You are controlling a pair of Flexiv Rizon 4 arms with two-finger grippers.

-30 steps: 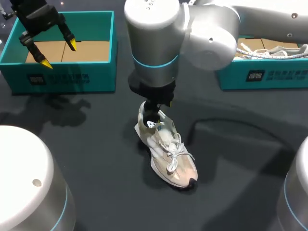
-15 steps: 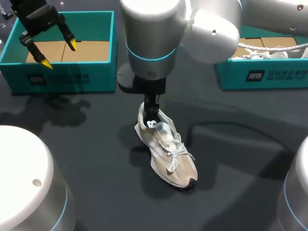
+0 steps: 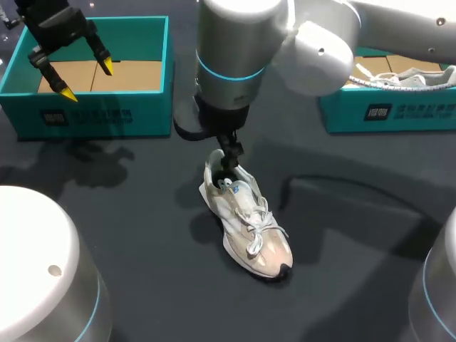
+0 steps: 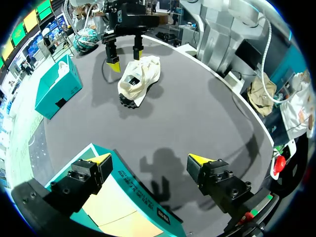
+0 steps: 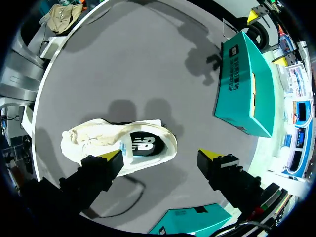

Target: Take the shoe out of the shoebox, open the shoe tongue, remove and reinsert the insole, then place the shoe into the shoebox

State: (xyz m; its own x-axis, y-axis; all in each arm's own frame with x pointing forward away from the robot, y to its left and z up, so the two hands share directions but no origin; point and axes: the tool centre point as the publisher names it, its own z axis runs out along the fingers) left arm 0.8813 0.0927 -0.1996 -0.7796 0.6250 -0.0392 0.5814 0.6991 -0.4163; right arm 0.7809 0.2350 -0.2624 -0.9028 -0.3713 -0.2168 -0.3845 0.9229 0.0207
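Our right end effector (image 5: pixel 162 157) hangs spread over the heel end of the shoe (image 3: pixel 246 221), which stands on its sole on the bench (image 3: pixel 121 214), outside the shoebox (image 3: pixel 100 114); we judge it light and soft, so we would grip the firmer heel collar.

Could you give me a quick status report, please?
Left gripper open over the left shoebox. Right gripper open above the heel of the shoe. It stands upright on the table. Nothing between them.
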